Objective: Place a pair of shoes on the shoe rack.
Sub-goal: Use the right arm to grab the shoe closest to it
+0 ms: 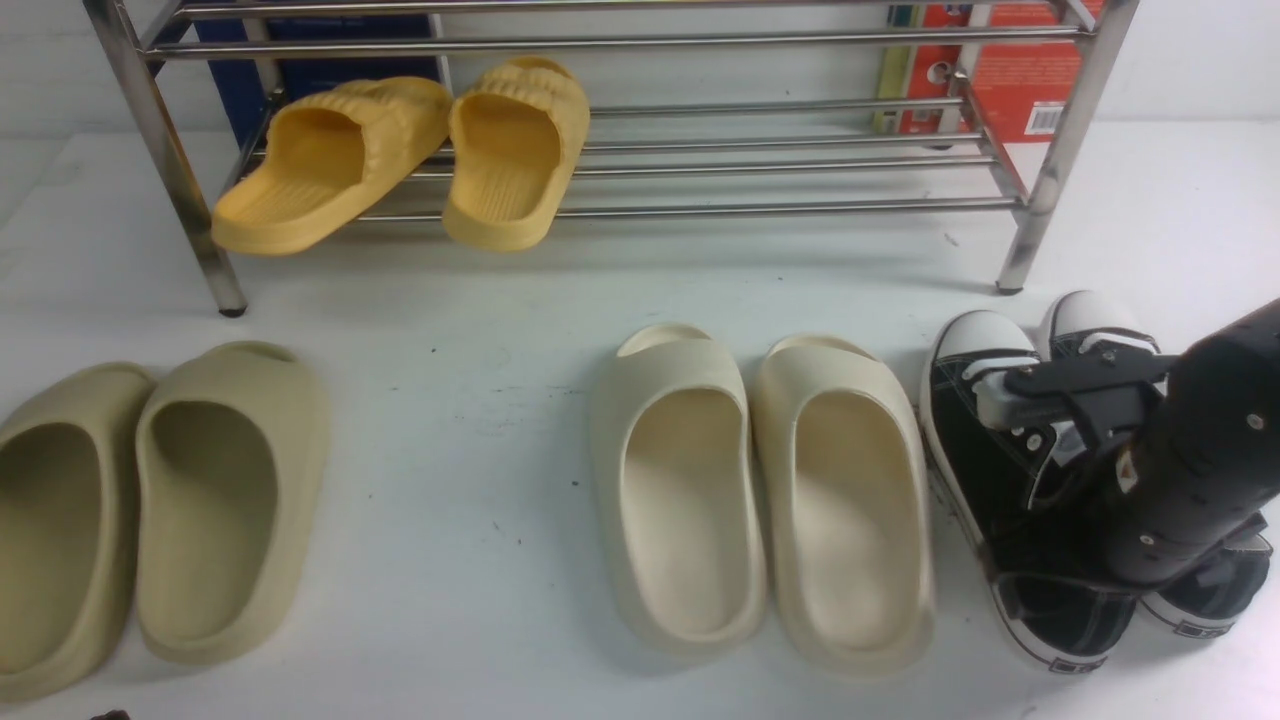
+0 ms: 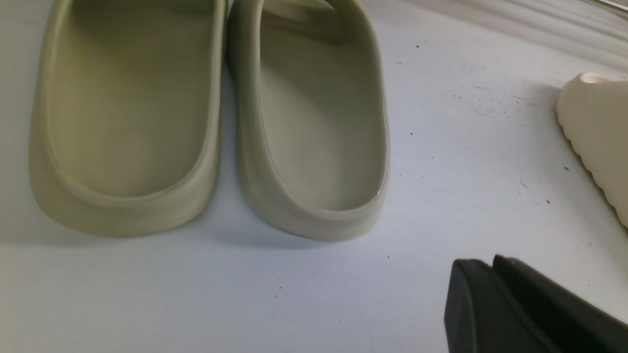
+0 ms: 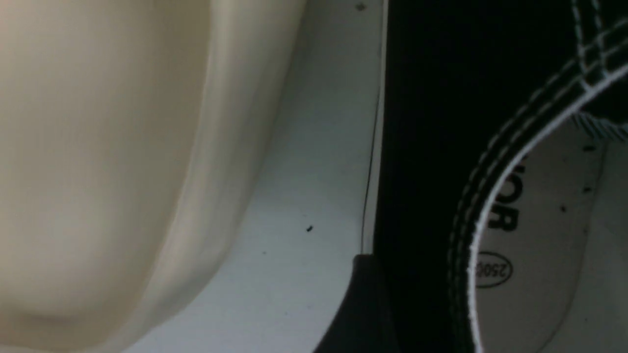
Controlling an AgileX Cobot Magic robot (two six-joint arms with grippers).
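Spreads right gripper [image 1: 1060, 378] wide, low over the sneakers [image 1: 975, 455], gripping nothing; holds left gripper [image 2: 483, 267] closed, empty, near greenish slides [image 2: 314, 218].

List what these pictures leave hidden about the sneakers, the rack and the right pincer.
- Outer sneaker: front view, mostly behind the right arm.
- Right pincer: front view, opening unclear; right wrist view catches one finger.
- Shoe rack: front view, upper tiers cut by the top edge.

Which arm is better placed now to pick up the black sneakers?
Right. The right gripper is directly over the black sneakers; the left gripper faces the olive slides, far to the left.
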